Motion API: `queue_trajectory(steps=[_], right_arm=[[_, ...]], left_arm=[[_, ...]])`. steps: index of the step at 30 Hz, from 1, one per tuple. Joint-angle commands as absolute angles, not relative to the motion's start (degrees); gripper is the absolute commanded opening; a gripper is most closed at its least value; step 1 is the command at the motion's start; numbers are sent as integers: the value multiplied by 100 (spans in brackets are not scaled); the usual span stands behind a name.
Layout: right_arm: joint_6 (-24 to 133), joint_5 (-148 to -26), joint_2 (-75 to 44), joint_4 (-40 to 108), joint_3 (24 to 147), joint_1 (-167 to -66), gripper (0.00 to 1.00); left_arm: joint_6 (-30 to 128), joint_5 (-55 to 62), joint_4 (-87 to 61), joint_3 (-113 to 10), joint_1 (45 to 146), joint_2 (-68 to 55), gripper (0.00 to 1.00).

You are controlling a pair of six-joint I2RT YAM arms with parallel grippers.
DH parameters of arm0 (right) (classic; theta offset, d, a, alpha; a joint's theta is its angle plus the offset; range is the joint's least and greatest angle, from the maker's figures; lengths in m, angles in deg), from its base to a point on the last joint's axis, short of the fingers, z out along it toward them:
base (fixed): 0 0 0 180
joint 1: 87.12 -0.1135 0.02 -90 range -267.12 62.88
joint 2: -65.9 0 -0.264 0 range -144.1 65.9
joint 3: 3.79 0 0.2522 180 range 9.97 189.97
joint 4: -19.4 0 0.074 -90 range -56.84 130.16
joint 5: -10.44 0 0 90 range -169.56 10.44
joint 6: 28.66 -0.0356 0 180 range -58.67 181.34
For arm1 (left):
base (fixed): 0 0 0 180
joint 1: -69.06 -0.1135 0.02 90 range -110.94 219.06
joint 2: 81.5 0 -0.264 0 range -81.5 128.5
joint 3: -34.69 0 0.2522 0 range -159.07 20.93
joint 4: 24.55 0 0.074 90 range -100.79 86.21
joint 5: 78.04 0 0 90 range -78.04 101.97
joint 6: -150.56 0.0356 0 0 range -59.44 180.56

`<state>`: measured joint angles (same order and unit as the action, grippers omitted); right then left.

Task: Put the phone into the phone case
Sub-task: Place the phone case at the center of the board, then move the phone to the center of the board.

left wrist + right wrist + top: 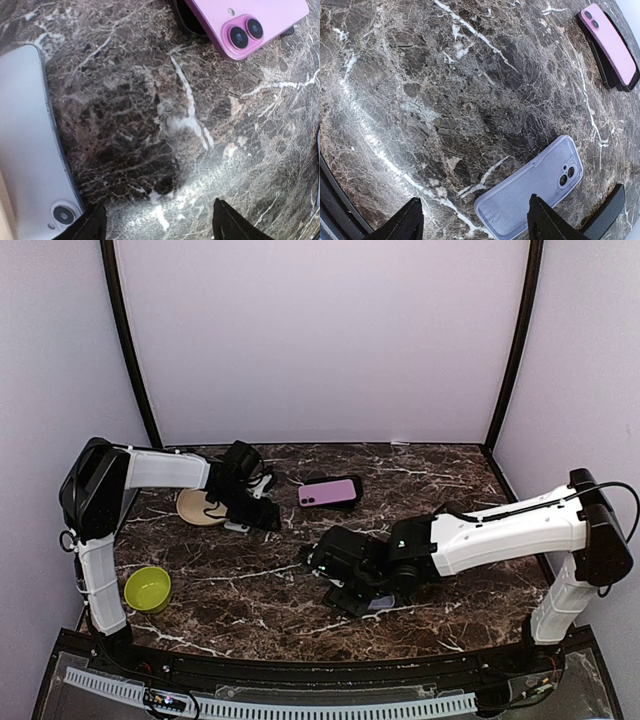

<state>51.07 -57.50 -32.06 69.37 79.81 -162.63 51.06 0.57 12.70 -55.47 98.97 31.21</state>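
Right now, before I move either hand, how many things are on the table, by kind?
Phones: 2, pink phone and silver phone.
Phone cases: 1, lavender case.
Black items under the pink phone and beside the lavender case: 2, kind unclear.
Dishes: 2, tan plate and green bowl.
Total: 7.

1. The white-shelled left arm (165, 470) folds at its elbow and reaches rightward. Its black two-finger left pincer (156, 226) points down, jaws spread wide, gripping nothing.
2. The white-shelled right arm (500, 530) stretches leftward and low. Its black two-finger right pincer (475, 222) likewise gapes empty.
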Motion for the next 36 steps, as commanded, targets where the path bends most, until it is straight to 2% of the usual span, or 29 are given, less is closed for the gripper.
queue_trajectory(steps=[1,13,20,36], right_arm=[[5328,-5800,-3316,6674,8030,-16185,71],[5471,-5754,-3463,6805,8124,-16126,72],[5507,-5776,-3559,6852,8169,-16130,72],[5553,-5846,-3697,6842,8213,-16121,73]], left_arm=[[5329,485,1357,-5783,9854,3139,75],[5389,331,1348,-5941,9405,3343,75],[5474,717,1408,-6086,9088,3379,74],[5579,1312,1809,-6598,9034,4043,91]])
